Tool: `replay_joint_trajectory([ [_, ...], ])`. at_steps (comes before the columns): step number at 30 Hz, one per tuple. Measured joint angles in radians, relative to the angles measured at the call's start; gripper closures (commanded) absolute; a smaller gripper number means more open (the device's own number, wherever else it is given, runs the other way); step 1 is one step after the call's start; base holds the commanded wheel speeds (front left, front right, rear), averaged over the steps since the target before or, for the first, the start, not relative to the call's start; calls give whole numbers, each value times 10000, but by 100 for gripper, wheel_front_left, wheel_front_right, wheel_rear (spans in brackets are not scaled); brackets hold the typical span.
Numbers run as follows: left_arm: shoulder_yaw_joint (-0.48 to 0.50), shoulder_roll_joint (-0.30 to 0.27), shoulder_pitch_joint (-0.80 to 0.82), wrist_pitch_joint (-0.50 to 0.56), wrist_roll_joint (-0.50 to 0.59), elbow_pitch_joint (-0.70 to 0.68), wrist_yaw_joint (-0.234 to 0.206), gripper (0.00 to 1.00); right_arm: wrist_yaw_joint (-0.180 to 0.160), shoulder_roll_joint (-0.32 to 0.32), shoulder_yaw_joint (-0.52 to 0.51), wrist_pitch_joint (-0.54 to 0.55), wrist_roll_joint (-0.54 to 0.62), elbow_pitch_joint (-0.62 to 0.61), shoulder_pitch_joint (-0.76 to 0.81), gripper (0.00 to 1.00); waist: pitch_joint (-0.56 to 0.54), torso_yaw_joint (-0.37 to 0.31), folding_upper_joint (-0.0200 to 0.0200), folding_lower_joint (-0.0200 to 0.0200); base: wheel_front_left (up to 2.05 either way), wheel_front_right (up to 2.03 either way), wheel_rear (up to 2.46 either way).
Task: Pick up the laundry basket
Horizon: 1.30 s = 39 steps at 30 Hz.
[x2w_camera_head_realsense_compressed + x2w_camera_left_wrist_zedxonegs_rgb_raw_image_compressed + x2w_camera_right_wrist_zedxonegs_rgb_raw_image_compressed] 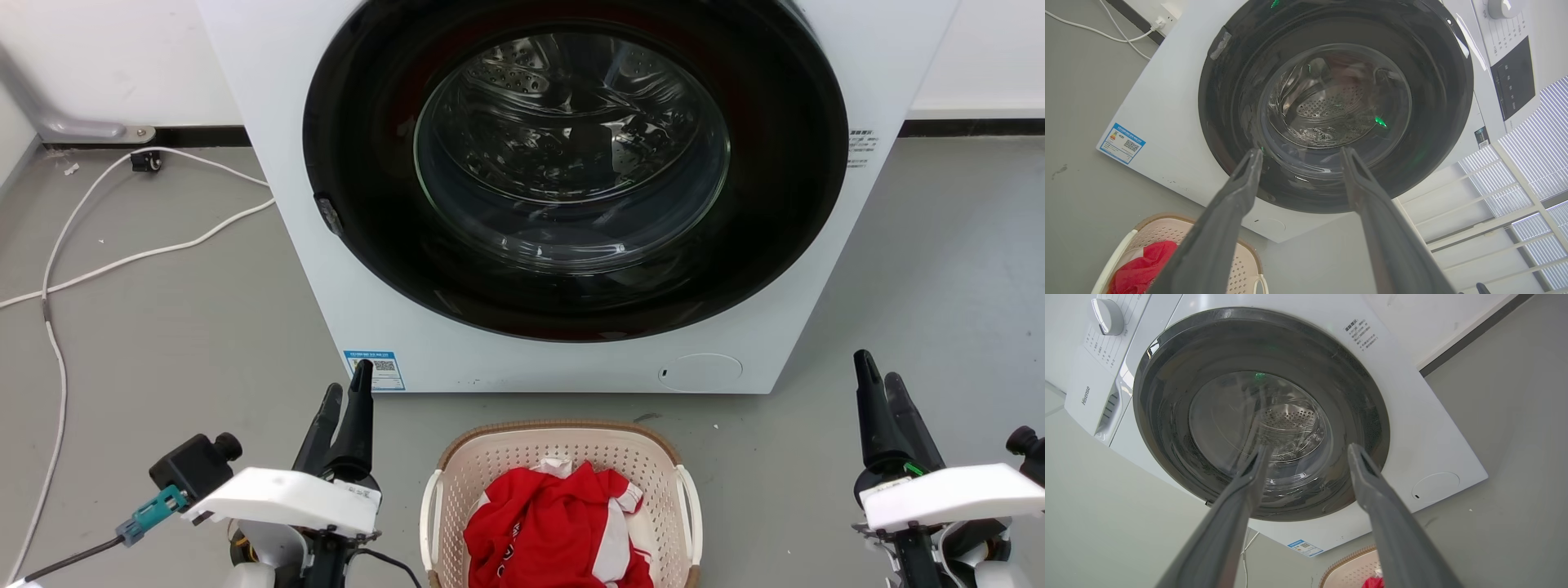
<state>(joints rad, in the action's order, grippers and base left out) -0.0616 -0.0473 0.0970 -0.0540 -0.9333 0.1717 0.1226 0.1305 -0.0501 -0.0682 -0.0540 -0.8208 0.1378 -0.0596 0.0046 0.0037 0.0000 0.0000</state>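
Note:
The laundry basket (498, 459) is beige perforated plastic with a brown woven-look rim and white side handles. It stands on the grey floor in front of the washing machine, at the bottom middle of the head view, and holds red and white cloth (555, 523). A corner of the laundry basket (1163, 228) lies at the lower left of the left wrist view, and its rim (1349, 565) at the bottom of the right wrist view. My left gripper (347, 392) is open, left of the basket and apart from it. My right gripper (880, 382) is open, well to its right. Both are empty.
The white washing machine (326, 245) with its round dark glass door (571, 163) shut stands just behind the basket. White cables (122, 257) trail over the floor at the left. A pale wall with a dark skirting runs behind. A white frame (1502, 196) stands beside the machine.

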Motion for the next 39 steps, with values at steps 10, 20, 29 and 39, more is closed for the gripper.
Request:
replay_joint_trajectory([
  [10,-332,-2,63,-366,1755,-38,-125,0,0,0,12,-345,1649,-81,55,0,-7,10,0,0,0,0,0],
  [20,-596,-27,84,-650,3147,-27,-261,0,0,0,123,-525,2951,-169,138,0,-18,28,0,0,0,0,0],
  [29,-859,-107,120,-917,4343,-19,-368,0,2,0,167,-612,4057,-169,203,0,-12,63,0,0,0,0,0],
  [39,-1143,-140,161,-1181,5444,12,-451,0,2,0,222,-690,5168,-161,249,0,9,95,0,0,0,0,0],
])
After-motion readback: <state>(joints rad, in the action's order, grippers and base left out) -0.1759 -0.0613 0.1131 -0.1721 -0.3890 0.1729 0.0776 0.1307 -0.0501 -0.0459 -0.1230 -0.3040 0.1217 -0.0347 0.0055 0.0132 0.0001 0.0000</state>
